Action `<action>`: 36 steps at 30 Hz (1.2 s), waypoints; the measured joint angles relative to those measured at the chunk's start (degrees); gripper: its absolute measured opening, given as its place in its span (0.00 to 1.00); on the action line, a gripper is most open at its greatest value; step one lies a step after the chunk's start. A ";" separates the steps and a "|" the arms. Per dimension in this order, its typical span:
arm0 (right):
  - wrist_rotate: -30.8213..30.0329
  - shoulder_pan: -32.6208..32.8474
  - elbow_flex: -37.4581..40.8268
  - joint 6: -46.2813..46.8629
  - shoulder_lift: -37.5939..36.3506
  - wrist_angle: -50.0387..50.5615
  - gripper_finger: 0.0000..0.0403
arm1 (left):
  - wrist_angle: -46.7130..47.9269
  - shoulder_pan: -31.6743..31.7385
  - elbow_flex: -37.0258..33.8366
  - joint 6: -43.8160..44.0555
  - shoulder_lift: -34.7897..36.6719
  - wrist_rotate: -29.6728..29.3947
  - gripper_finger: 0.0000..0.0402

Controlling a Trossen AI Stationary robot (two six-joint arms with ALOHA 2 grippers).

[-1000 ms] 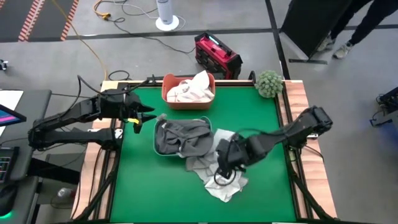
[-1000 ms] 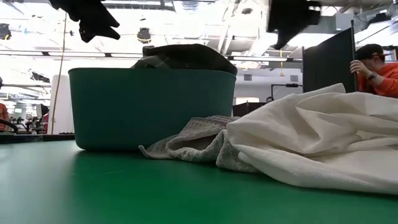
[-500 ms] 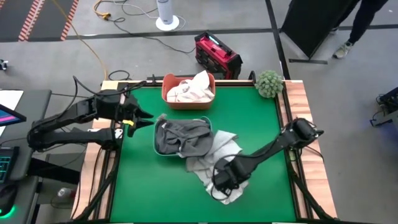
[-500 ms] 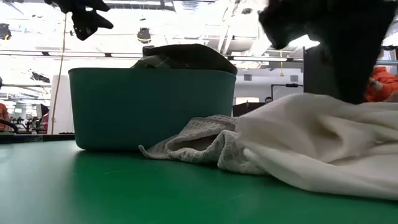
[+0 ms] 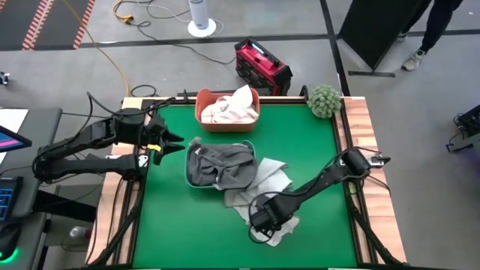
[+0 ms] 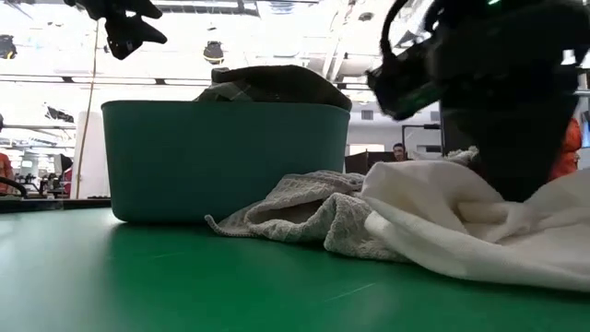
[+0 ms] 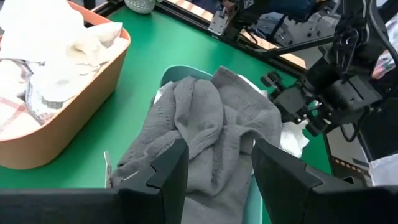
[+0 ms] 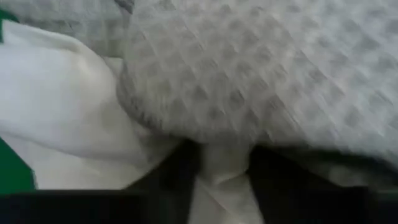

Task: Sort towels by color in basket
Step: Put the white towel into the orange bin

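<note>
A teal tub holds a dark grey towel, also the dark grey towel in the left wrist view. A light grey waffle towel lies against the tub's right side, partly over a white towel spread on the table. An orange tub at the far edge holds white and cream towels. My left gripper hovers open to the left of the teal tub. My right gripper is down on the white towel, open. My right gripper comes from above, slanting from the table's right. Its fingers stand on either side of a ridge of the white towel, next to the edge of the waffle towel. The towel lies on the table.
A fuzzy green ball sits at the table's far right corner. Wooden rails edge the table. Bare green surface lies near and left of the towels. A red case stands on the floor beyond the table.
My right gripper has moved down and toward the table's near edge, from above the waffle towel onto the white towel. The white towel has sunk in under it. My left gripper has shifted a little toward the near edge.
</note>
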State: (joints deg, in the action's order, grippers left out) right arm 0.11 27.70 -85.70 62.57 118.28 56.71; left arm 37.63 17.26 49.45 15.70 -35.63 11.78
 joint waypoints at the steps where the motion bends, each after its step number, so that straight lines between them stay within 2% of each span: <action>1: 0.80 -0.31 -0.05 0.02 0.30 -0.44 0.32 | 0.00 0.00 0.00 0.00 -0.03 -0.32 0.42; 4: 1.54 -1.16 0.02 -0.05 -0.08 -1.14 0.10 | -0.02 0.00 0.00 0.00 0.03 -0.66 0.42; 5: 1.46 -1.32 0.08 -0.47 -0.65 -1.45 0.07 | -0.02 0.01 0.00 0.00 0.03 -0.67 0.42; 8: 0.05 -1.88 0.14 -1.95 -3.86 -1.95 0.07 | -0.15 0.00 0.00 -0.21 0.01 -0.69 0.42; 11: -1.53 -2.72 0.14 -6.64 -10.06 -6.18 0.08 | -2.50 0.00 0.00 -1.35 0.01 -0.75 0.42; 18: 0.49 -7.89 0.10 -13.28 -26.35 -28.02 0.08 | -14.97 0.00 0.00 -1.94 0.03 -0.75 0.42; 21: -3.37 -11.24 0.10 -19.87 -32.39 -36.77 0.08 | -19.81 0.00 0.00 -1.95 0.03 -0.74 0.42; 24: -6.00 -14.69 0.10 -30.70 -36.80 -47.11 0.08 | -22.88 0.00 0.00 -1.99 0.01 -1.98 0.42; 27: -6.07 -18.34 0.03 -41.06 -39.56 -55.82 0.08 | -23.87 0.02 0.00 -1.97 0.11 -4.94 0.42; 30: -6.07 -22.57 0.03 -47.57 -40.53 -60.91 0.08 | -24.26 0.00 0.00 -2.00 1.14 -8.92 0.41; 34: -5.84 -29.36 0.03 -48.94 -39.13 -61.26 0.08 | -24.37 0.02 0.00 -2.14 2.39 -15.41 0.42; 36: -3.77 -32.87 0.03 -48.93 -37.16 -60.55 0.08 | -24.30 0.02 0.00 -2.77 2.67 -18.45 0.42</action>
State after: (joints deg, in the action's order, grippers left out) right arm -3.65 -5.17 -85.67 13.64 81.13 -3.84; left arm 13.33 17.28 49.45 12.93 -32.96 -6.67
